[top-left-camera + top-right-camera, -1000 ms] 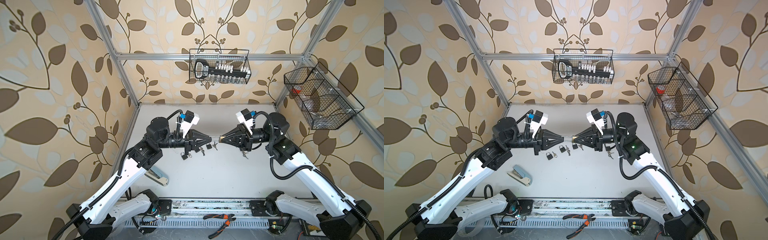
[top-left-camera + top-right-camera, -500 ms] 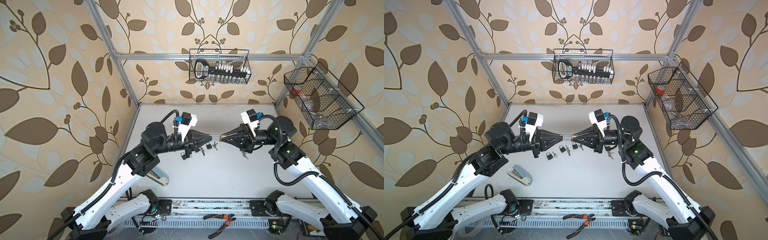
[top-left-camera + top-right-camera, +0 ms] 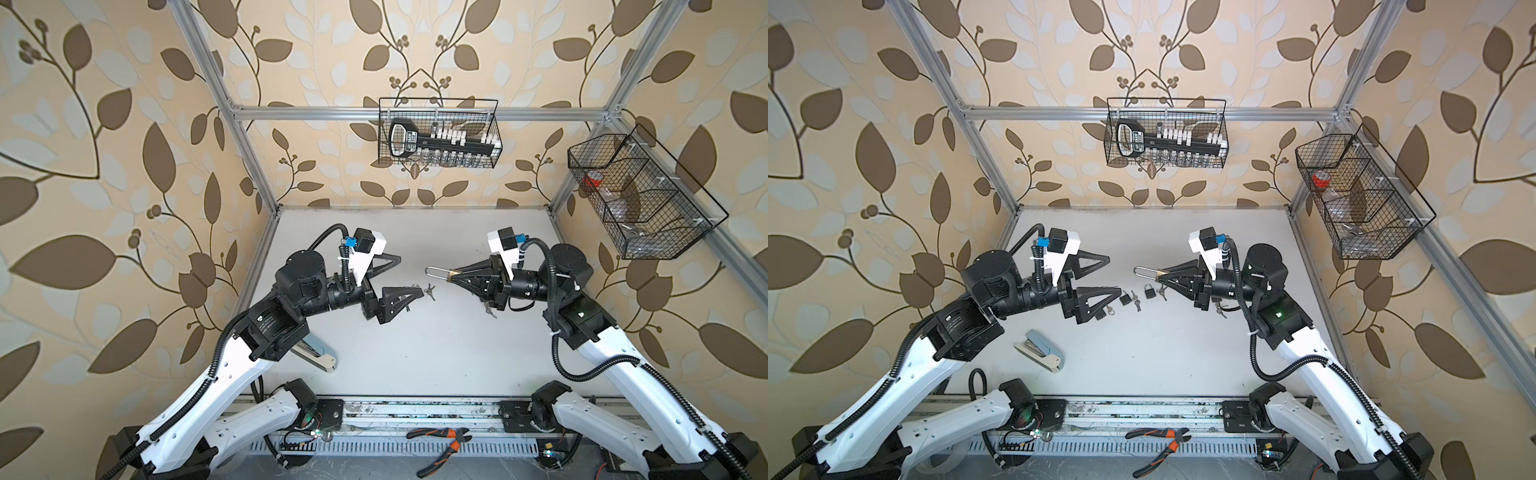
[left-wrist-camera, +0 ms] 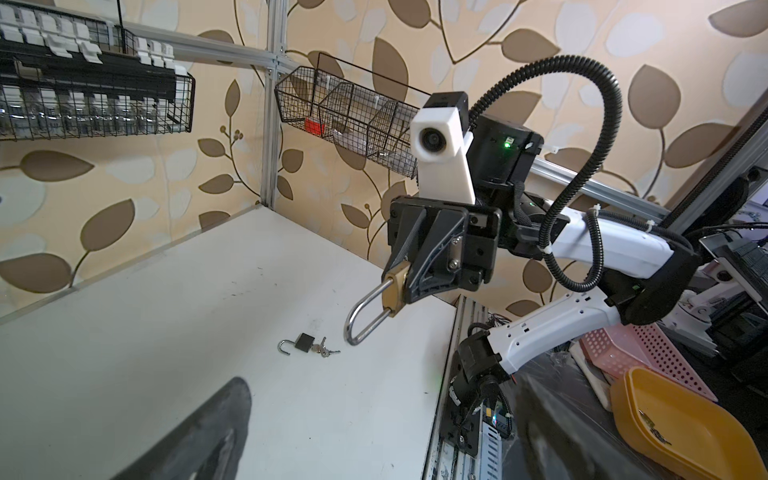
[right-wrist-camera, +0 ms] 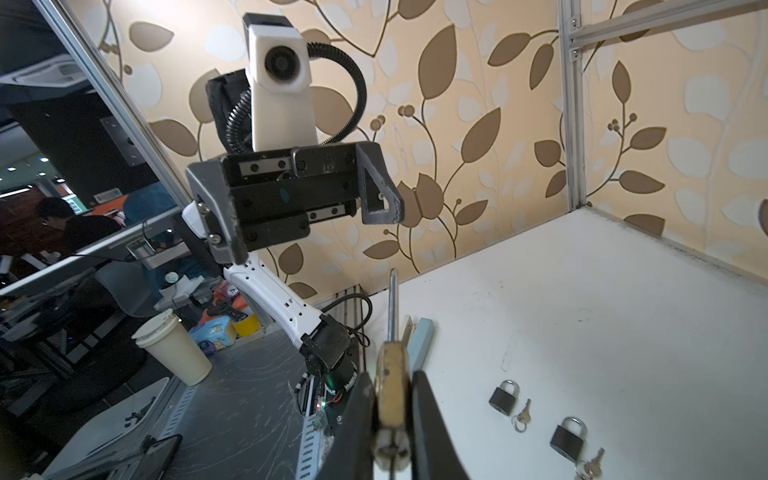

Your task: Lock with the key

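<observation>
Now left claw (image 3: 410,275) spread, off the padlock (image 4: 394,291)

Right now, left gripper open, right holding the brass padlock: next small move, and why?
Probably bring the left gripper back to the brass padlock and close it on the shackle. In the left wrist view both legs of its shackle look seated in the body, and the left gripper is open, empty and apart from it. Whether a key sits in it I cannot tell.
</observation>
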